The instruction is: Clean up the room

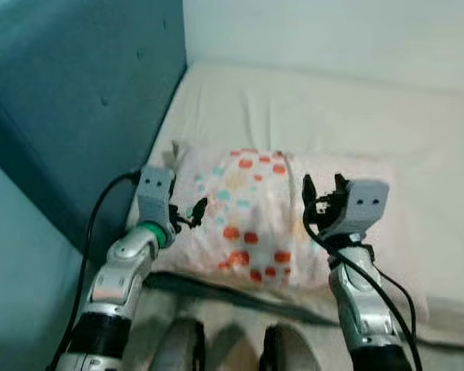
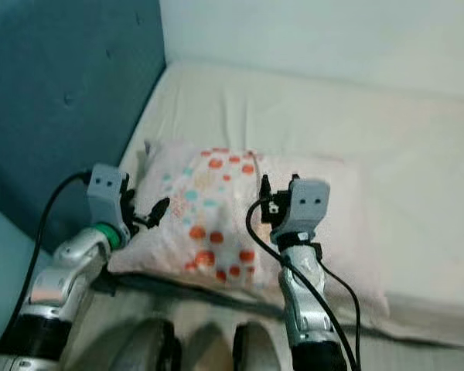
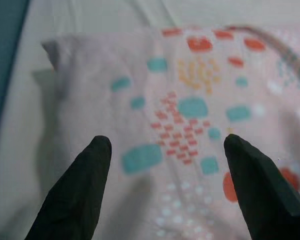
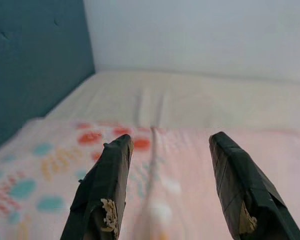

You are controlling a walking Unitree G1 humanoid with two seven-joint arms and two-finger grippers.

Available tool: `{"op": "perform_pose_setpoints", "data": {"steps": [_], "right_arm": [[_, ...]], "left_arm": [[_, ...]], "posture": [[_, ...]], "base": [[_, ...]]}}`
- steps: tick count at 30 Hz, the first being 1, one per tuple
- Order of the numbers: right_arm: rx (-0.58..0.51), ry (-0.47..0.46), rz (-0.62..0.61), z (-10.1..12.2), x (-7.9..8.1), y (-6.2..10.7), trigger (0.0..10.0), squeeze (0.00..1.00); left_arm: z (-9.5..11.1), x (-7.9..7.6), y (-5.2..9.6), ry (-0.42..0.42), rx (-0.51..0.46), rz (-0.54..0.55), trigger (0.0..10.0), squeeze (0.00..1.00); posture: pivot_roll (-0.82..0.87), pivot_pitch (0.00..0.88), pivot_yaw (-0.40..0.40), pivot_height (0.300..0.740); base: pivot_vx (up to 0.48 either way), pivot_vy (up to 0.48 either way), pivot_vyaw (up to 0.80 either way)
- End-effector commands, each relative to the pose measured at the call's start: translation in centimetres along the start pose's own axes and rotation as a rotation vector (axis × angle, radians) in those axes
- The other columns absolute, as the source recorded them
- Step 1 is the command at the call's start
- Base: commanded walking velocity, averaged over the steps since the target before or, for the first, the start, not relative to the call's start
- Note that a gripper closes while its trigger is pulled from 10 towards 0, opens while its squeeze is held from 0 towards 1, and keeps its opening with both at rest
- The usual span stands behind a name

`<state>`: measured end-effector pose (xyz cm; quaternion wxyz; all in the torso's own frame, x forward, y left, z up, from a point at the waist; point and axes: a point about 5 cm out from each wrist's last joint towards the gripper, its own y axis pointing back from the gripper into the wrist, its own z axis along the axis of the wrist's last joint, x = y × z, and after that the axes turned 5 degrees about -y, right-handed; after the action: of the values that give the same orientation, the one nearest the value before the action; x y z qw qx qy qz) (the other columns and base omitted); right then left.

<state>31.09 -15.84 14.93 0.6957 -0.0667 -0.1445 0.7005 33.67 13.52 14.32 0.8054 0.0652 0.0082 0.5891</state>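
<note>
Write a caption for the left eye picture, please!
Both open grippers, left and right, hover over a patterned pillow on the bed.

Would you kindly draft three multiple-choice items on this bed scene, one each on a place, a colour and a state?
1. Where does the pale pink pillow with orange and teal patches lie?
A. on the floor
B. on the cream mattress beside the teal padded headboard
C. on a chair

2. What colour is the headboard?
A. teal
B. red
C. white

3. How do the jaws of the left gripper and right gripper stand?
A. both shut on the pillow
B. one open, one shut
C. both open above the pillow

Answers: 1 B, the pillow rests on the mattress next to the headboard. 2 A, the padded panel is teal. 3 C, each wrist view shows pillow fabric between spread fingers.
</note>
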Motion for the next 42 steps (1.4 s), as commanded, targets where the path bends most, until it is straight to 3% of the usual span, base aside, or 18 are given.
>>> {"op": "perform_pose_setpoints", "data": {"steps": [1, 8, 12, 14, 15, 17, 24, 26, 27, 30, 31, 32, 37, 38, 39, 40, 41, 42], "right_arm": [[0.072, -0.044, -0.06, -1.5, -0.6, 0.8, 10.0, 0.0], [0.126, -0.152, -0.135, -2.7, 0.1, 1.9, 10.0, 0.0], [0.118, -0.175, -0.151, -2.8, 0.6, 2.5, 10.0, 0.0], [0.09, -0.142, -0.13, -2.3, 0.7, 2.8, 10.0, 0.0], [0.09, -0.142, -0.13, -2.3, 0.7, 2.8, 10.0, 0.0], [0.058, -0.074, -0.105, -1.6, 0.8, 3.3, 10.0, 0.0], [0.066, -0.063, -0.113, -1.4, 1.0, 4.1, 10.0, 0.0], [0.14, -0.172, -0.158, -1.9, 1.3, 5.5, 10.0, 0.0], [0.14, -0.172, -0.158, -1.9, 1.3, 5.5, 10.0, 0.0], [0.316, -0.616, -0.243, -2.5, 2.4, 7.3, 10.0, 0.0], [0.316, -0.616, -0.243, -2.5, 2.4, 7.3, 10.0, 0.0], [0.365, -0.8, -0.292, -2.3, 2.3, 7.9, 10.0, 0.0], [0.409, -0.942, -0.391, -1.9, 1.2, 9.0, 10.0, 0.0], [0.424, -0.954, -0.427, -1.7, 0.7, 9.6, 10.0, 0.0], [0.424, -0.954, -0.427, -1.7, 0.7, 9.6, 10.0, 0.0], [0.434, -0.957, -0.45, -1.5, 0.4, 10.0, 10.0, 0.0], [0.46, -0.967, -0.49, -1.7, 0.1, 10.5, 10.0, 0.0], [0.46, -0.967, -0.49, -1.7, 0.1, 10.5, 10.0, 0.0]], "left_arm": [[0.2, 0.2, -0.3, -0.012, -0.001, 0.004, 10.0, 0.0], [0.9, 1.5, -0.7, -0.061, -0.016, 0.055, 10.0, 0.0], [3.0, 4.6, -1.6, -0.047, -0.062, 0.189, 10.0, 0.0], [4.8, 6.9, -1.7, -0.022, -0.097, 0.255, 10.0, 1.0], [4.8, 6.9, -1.7, -0.022, -0.097, 0.255, 10.0, 1.0], [6.2, 9.1, -1.5, -0.029, -0.123, 0.299, 10.0, 1.0], [6.5, 10.5, -1.3, -0.039, -0.101, 0.335, 10.0, 1.0], [5.9, 11.3, -1.6, -0.009, -0.014, 0.333, 10.0, 1.0], [5.9, 11.3, -1.6, -0.009, -0.014, 0.333, 10.0, 1.0], [5.2, 12.4, -1.6, 0.082, 0.062, 0.424, 10.0, 1.0], [5.2, 12.4, -1.6, 0.082, 0.062, 0.424, 10.0, 1.0], [5.1, 12.7, -1.6, 0.092, 0.083, 0.453, 10.0, 1.0], [6.1, 12.5, -2.0, 0.068, 0.052, 0.396, 10.0, 1.0], [7.7, 11.5, -2.6, 0.06, -0.029, 0.284, 10.0, 0.58], [7.7, 11.5, -2.6, 0.06, -0.029, 0.284, 10.0, 0.58], [8.9, 10.8, -2.9, 0.051, -0.086, 0.204, 10.0, 0.58], [10.3, 9.9, -3.3, 0.028, -0.141, 0.117, 10.0, 0.42], [10.3, 9.9, -3.3, 0.028, -0.141, 0.117, 10.0, 0.42]], "posture": [[-0.02, 0.159, 0.049, 0.575], [-0.02, 0.161, 0.052, 0.545], [-0.02, 0.161, 0.054, 0.536], [-0.02, 0.162, 0.061, 0.536], [-0.02, 0.162, 0.061, 0.536], [-0.02, 0.165, 0.061, 0.536], [-0.02, 0.173, 0.058, 0.536], [-0.02, 0.178, 0.056, 0.536], [-0.02, 0.178, 0.056, 0.536], [-0.02, 0.185, 0.056, 0.536], [-0.02, 0.185, 0.056, 0.536], [-0.03, 0.194, 0.047, 0.536], [-0.03, 0.198, 0.041, 0.536], [-0.03, 0.196, 0.036, 0.536], [-0.03, 0.196, 0.036, 0.536], [-0.03, 0.196, 0.036, 0.536], [-0.04, 0.194, 0.023, 0.536], [-0.04, 0.194, 0.023, 0.536]], "base": [[0.0, 0.0, 0.0], [0.0, 0.0, 0.0], [0.0, 0.0, 0.0], [0.0, 0.0, 0.0], [0.0, 0.0, 0.0], [0.0, 0.0, 0.0], [0.0, 0.0, 0.0], [0.0, 0.0, 0.0], [0.0, 0.0, 0.0], [0.0, 0.0, 0.0], [0.0, 0.0, 0.0], [0.0, 0.0, 0.0], [0.0, 0.0, 0.0], [0.0, 0.0, 0.0], [0.0, 0.0, 0.0], [0.0, 0.0, 0.0], [0.0, 0.0, 0.0], [0.0, 0.0, 0.0]]}}
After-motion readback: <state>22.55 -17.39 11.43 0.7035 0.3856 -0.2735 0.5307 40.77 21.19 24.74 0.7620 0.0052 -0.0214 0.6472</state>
